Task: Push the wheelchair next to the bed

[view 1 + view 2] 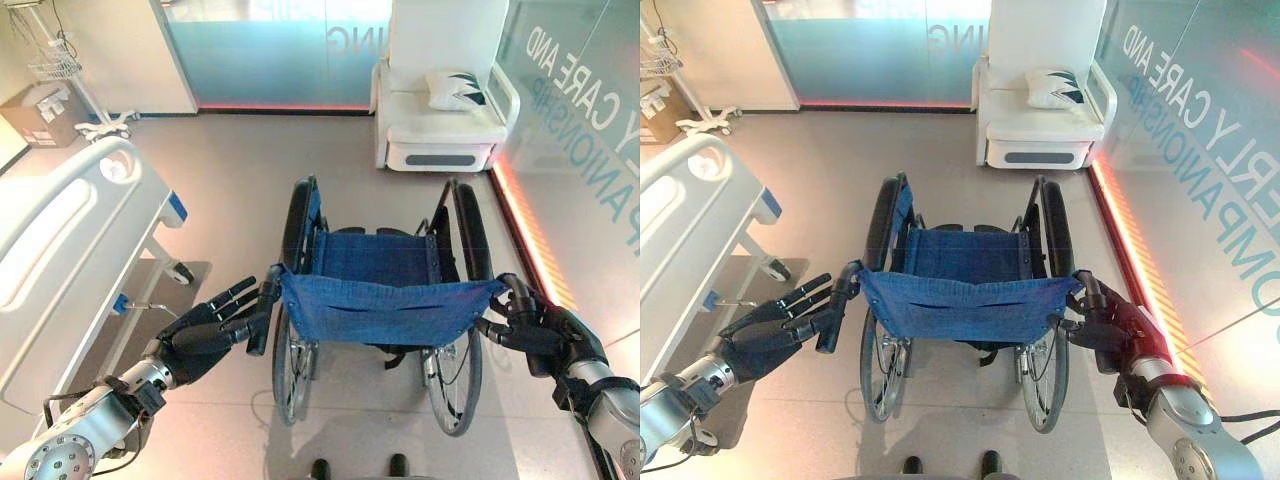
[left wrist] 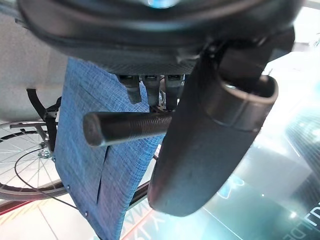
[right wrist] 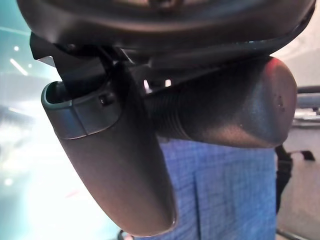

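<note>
the wheelchair stands in the middle of the floor, its blue fabric back facing the robot and its seat pointing away toward the white armchair at the far wall. the bed lies along the robot's left, its white footboard well apart from the wheelchair's left wheel, so the chair is not yet beside it. the right robot hand is at the right push handle with its fingers still open, and its wrist view shows the ribbed grip between thumb and fingers. the left robot hand is not yet gripping either: its fingers lie fairly straight, reaching past the left push handle, and in its wrist view the ribbed handle sits free between thumb and fingers. to do this step well, i judge both robot hands should close round the grips first, so both sides carry the push evenly; pushing with one handle alone would likely swing the chair round. the route then seems to call for a curve toward the left, with more drive from the right side, easing the chair in parallel to the bed. the left wheel and the bed's caster look the likeliest place to snag, so the approach should be slow there.
</note>
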{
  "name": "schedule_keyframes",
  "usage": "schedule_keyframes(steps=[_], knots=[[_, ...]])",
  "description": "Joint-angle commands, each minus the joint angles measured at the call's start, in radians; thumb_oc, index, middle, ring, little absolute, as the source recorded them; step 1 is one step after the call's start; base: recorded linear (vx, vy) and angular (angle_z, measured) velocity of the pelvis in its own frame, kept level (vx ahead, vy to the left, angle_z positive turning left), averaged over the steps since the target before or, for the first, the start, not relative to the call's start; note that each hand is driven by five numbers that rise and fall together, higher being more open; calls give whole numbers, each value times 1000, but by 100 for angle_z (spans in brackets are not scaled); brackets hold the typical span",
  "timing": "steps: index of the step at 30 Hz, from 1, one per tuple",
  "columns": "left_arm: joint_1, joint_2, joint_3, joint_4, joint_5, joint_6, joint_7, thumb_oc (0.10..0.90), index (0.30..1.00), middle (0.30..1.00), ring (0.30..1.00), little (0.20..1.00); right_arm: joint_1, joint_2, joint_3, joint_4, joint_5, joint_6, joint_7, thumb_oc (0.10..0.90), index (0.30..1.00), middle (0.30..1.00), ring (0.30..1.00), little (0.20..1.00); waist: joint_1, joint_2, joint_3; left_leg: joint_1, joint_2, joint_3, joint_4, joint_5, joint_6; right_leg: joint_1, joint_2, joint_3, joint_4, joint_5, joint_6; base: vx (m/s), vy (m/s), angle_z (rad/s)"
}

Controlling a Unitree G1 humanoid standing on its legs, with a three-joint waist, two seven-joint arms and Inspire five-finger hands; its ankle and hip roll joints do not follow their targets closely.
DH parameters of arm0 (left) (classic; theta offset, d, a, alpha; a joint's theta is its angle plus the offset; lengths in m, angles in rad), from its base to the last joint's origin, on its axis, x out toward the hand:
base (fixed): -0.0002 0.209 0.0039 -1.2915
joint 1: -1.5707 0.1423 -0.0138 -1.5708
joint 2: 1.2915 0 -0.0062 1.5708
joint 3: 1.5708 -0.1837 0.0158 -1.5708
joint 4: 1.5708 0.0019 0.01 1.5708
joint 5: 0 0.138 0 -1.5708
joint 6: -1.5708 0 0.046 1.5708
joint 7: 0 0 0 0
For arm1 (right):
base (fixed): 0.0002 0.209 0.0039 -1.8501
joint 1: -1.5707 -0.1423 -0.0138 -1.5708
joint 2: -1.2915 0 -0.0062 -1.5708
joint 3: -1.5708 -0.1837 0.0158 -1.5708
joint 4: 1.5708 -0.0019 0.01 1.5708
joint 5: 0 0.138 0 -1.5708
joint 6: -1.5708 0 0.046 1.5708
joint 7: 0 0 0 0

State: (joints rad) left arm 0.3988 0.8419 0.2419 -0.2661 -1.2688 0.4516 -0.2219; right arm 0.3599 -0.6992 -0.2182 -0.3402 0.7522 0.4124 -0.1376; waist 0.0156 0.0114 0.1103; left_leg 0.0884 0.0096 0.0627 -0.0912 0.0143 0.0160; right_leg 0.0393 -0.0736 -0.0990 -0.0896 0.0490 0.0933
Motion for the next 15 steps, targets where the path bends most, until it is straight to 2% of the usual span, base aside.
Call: schedule_keyframes(steps=[1,5,6,7,8,9,11,13,15], knots=[[-80,40,-48,-197,-46,9,-178,800,900,900,900,900,-17,-102,24,-46,41,-77,-43,800,900,900,900,900,-39,10,-41,-41,48,11,4,41,-67,20,-59,-29,2,17,42,0,0,0],[-61,76,-51,-188,39,45,-149,800,900,900,900,900,-19,-124,24,-43,60,-86,-48,800,900,900,900,900,-40,16,-38,-44,48,11,4,43,-68,17,-58,-27,2,18,42,0,0,0],[-69,94,-66,-167,14,89,-86,800,900,900,900,900,-38,-142,39,-33,79,-87,-60,800,900,900,900,900,-40,19,-36,-44,47,8,4,44,-67,18,-57,-27,2,17,42,0,0,0],[-70,94,-66,-168,13,89,-85,800,900,900,900,900,-38,-143,39,-33,79,-87,-60,800,900,900,900,900,-40,19,-36,-44,47,8,4,44,-67,18,-57,-27,2,17,42,0,0,0],[-78,95,-76,-154,9,123,-41,800,900,900,900,900,-53,-148,53,-25,83,-88,-69,800,900,900,900,900,-39,21,-36,-43,48,10,4,43,-67,20,-57,-28,2,16,43,0,0,0],[-80,97,-80,-150,7,130,-32,800,900,900,900,900,-57,-151,57,-22,85,-88,-71,800,900,900,900,900,-39,21,-36,-42,48,10,4,43,-67,20,-57,-29,2,16,43,0,0,0],[-123,100,-130,-97,-81,202,184,800,900,900,900,900,-94,-167,99,0,98,-100,-102,800,900,900,900,900,-40,24,-38,-39,48,8,4,46,-66,24,-56,-32,2,16,43,0,0,0],[-140,86,-142,-65,-109,213,283,800,900,900,900,900,-98,-165,108,3,96,-103,-114,800,900,900,900,900,-41,25,-39,-39,48,7,4,45,-64,24,-56,-33,2,14,43,0,0,0],[-137,80,-135,-51,-124,217,325,800,900,900,900,900,-93,-163,103,3,97,-102,-115,800,900,900,900,900,-41,25,-40,-40,48,7,4,45,-63,23,-55,-34,2,14,42,0,0,0]])
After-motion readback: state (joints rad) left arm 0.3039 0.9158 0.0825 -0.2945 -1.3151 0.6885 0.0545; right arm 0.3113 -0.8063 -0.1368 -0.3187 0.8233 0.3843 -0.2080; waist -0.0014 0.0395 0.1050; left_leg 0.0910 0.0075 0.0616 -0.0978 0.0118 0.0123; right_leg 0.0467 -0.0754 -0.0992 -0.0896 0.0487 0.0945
